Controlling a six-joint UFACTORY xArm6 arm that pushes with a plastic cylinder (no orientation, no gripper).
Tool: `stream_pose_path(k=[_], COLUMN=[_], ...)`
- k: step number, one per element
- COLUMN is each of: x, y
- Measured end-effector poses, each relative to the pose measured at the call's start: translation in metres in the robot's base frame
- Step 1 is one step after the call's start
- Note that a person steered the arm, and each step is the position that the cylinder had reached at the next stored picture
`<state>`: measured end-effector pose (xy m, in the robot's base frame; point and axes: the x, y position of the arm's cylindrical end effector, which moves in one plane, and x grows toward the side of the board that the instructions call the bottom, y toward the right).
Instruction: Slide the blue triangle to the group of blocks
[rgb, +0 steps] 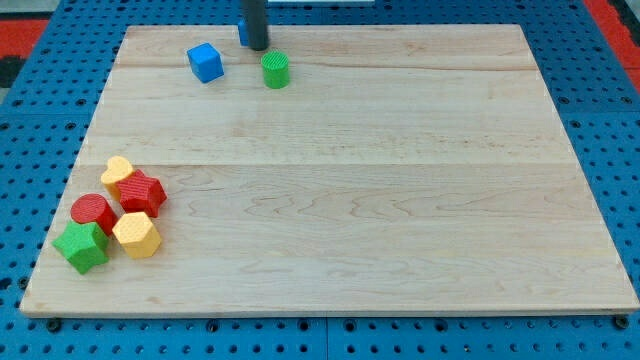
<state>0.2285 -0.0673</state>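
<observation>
My tip (257, 47) is at the view's top edge of the wooden board (340, 200). A blue block (243, 32), its shape mostly hidden, shows just left of the rod and touches or nearly touches it. A blue cube (205, 62) lies left of the tip. A green cylinder (276, 70) lies just below and right of it. The group sits at the view's bottom left: a yellow block (116, 173), a red star-like block (143, 192), a red cylinder (92, 211), a yellow hexagon (136, 235) and a green star-like block (82, 246).
The board lies on a blue pegboard table (40, 110). A red strip (612, 20) shows at the view's top right corner.
</observation>
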Motion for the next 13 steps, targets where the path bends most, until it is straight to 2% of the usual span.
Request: stream_pose_path(k=[1,2,3,4,5,6,7,8,9,10,11,12,13], x=[-0.01,-0.035,-0.037,-0.035,0.001,0.019,0.073,0.091,0.051,0.043,0.105,0.103,0.068], y=[0.029,0.031,-0.034,-0.068,-0.099,-0.12,-0.1,-0.087,-0.102,-0.18,-0.165,-0.167,-0.214])
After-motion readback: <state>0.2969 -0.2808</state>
